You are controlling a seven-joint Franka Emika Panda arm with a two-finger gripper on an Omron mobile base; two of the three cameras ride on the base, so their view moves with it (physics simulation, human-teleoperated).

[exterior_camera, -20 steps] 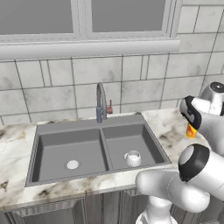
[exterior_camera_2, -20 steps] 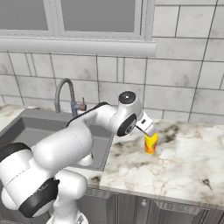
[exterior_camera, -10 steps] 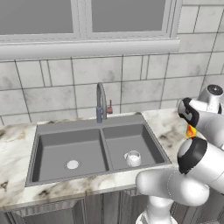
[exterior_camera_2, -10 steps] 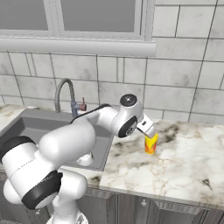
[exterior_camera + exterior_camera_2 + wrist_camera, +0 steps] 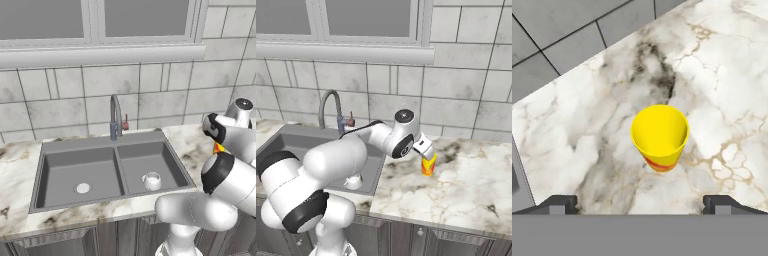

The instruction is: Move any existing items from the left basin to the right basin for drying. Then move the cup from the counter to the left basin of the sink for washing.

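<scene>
Now the gripper (image 5: 640, 202), spread wide, has closed in above the cup (image 5: 660, 136); mug (image 5: 151, 181) unmoved.

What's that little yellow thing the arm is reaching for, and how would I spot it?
Start at the dark grey sink under the window, then look along the marble counter to its right. A small cup stands upright there, below the open gripper. It is yellow with a red-orange band and no handle, unlike the white mug in the sink.

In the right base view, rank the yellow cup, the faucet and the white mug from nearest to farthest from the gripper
From the gripper:
1. Yellow cup, right under it on the counter.
2. White mug, in the narrower basin, partly behind the arm.
3. Faucet, at the sink's back edge, about as far as the mug; too close to call.
</scene>
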